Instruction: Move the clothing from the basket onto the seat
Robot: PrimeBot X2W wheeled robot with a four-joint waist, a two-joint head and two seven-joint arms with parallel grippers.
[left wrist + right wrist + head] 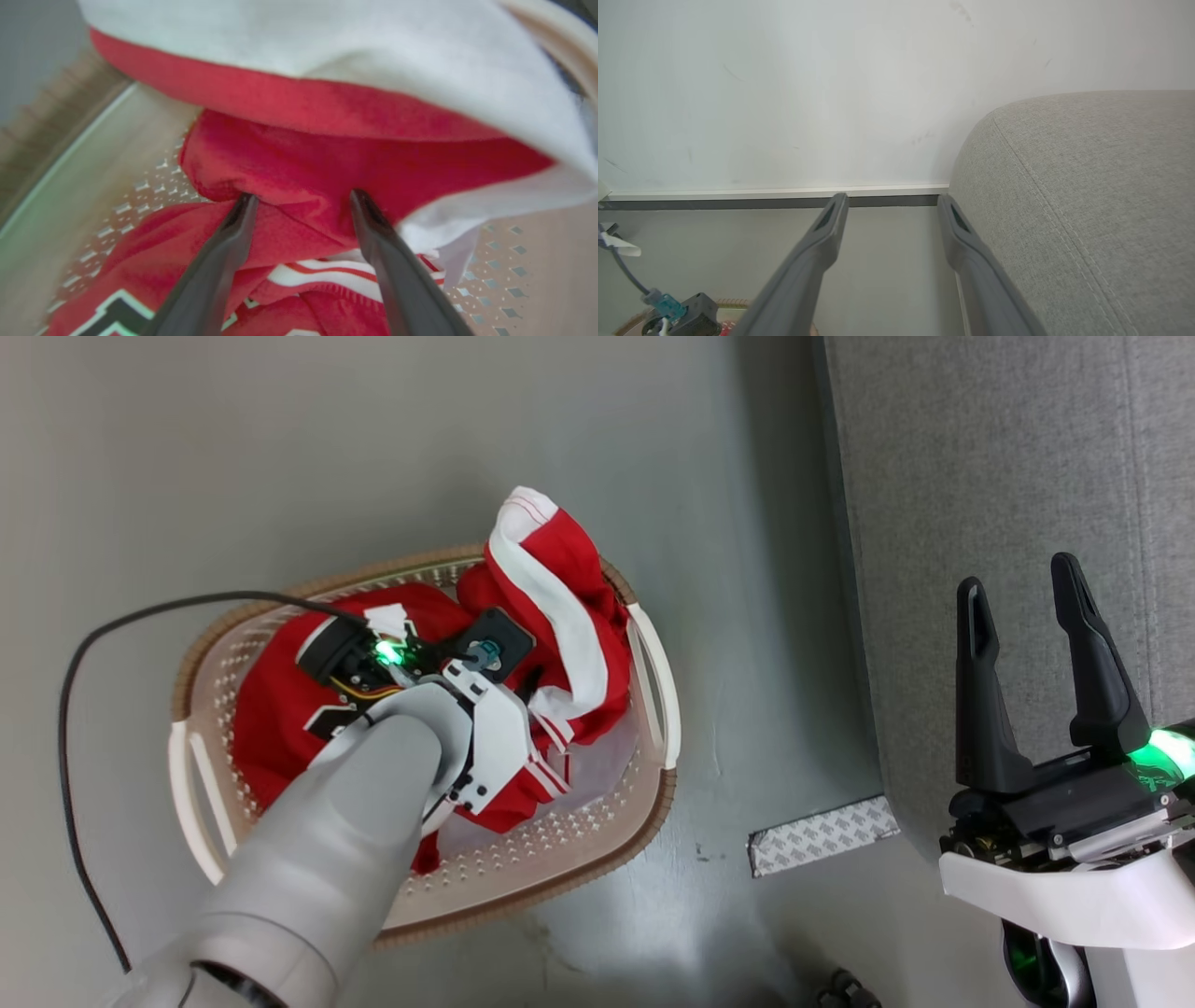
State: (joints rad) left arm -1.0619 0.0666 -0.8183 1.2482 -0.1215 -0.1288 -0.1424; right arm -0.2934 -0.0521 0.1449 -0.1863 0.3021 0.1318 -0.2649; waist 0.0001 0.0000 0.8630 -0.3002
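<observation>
The red jersey (583, 565) with white trim lies bunched in the white basket (653, 821) on the floor, one fold draped over the far rim. My left forearm (373, 784) reaches down into the basket and covers its own fingers in the head view. In the left wrist view my left gripper (301, 200) is open, both tips pressed against a fold of the jersey (299, 158); the perforated basket wall (504, 261) lies behind. My right gripper (1022, 579) stands open and empty over the grey sofa (980, 476) edge; from the wrist, the right gripper (892, 200) has the sofa (1087, 186) on its right.
A pale blue-white cloth (607, 765) lies under the jersey. A black cable (70, 691) loops over the floor left of the basket. A patterned tape strip (822, 835) marks the floor by the sofa's corner. A wall with a baseboard (775, 198) stands beyond.
</observation>
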